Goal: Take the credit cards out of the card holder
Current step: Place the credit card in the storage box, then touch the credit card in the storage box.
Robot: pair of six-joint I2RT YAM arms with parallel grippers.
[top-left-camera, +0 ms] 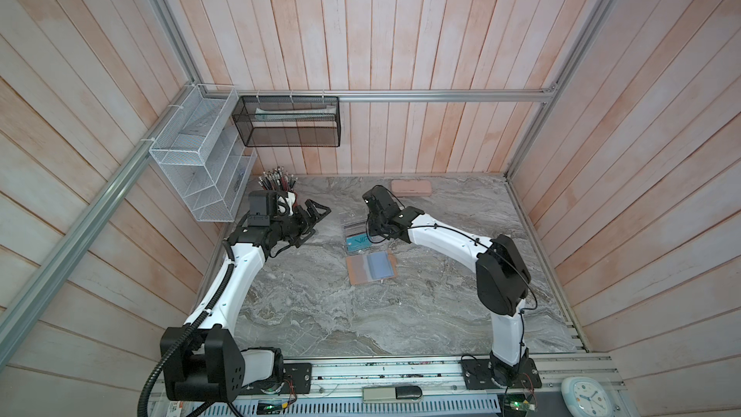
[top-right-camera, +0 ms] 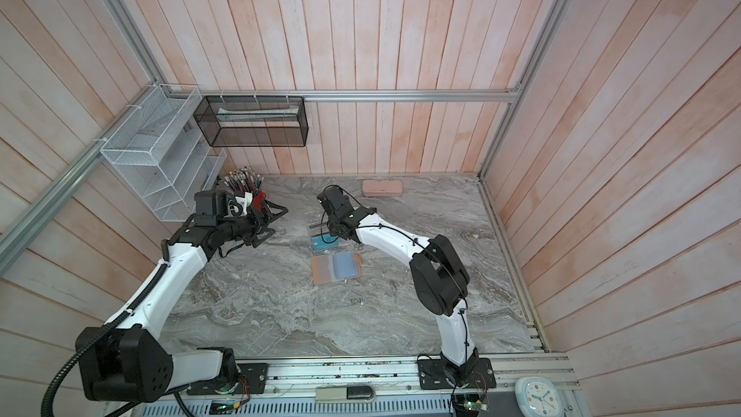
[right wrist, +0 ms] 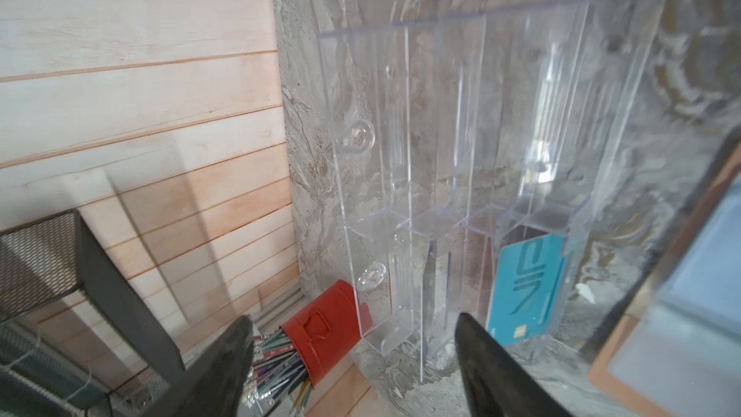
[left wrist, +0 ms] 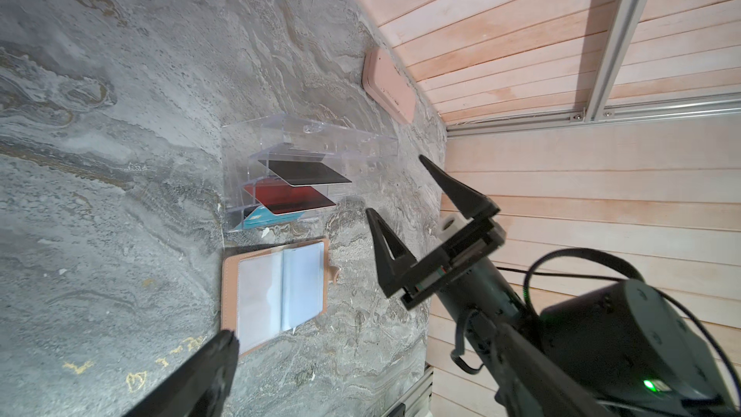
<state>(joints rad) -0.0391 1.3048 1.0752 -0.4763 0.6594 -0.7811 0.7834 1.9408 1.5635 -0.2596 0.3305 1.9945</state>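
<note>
Right arm: my right gripper [left wrist: 395,184] hangs above the clear acrylic slotted rack [left wrist: 304,146]. Its jaws are spread wide with nothing between them, and they touch no card. The right wrist view shows the two dark fingers [right wrist: 477,355] apart, with the rack between and beyond them.

Left arm: my left gripper [top-left-camera: 316,220] is raised over the grey marbled tabletop [top-left-camera: 361,314], well apart from the rack, near the red pencil cup [right wrist: 324,330]. Its jaws are also spread and hold nothing. Both blurred fingers show in its own wrist view.

Credit cards: all three stand leaning in neighbouring slots of the rack.
- The black plastic card [left wrist: 308,174] is farthest from the holder.
- The red plastic card [left wrist: 296,198] is in the middle.
- The teal plastic card [left wrist: 256,220] is nearest the holder (its lettering is legible in the right wrist view [right wrist: 525,294]).

Card holder: the small tan-pink leather folder [left wrist: 276,294] lies open and flat on the tabletop just beside the rack, on the side towards my bases. Its pale blue-grey sleeves face up and its snap tab sticks out at one edge. Both top views confirm this position [top-left-camera: 371,268] [top-right-camera: 337,268].

Other: a longer pale pink case [top-left-camera: 411,187] lies at the far wall.
</note>
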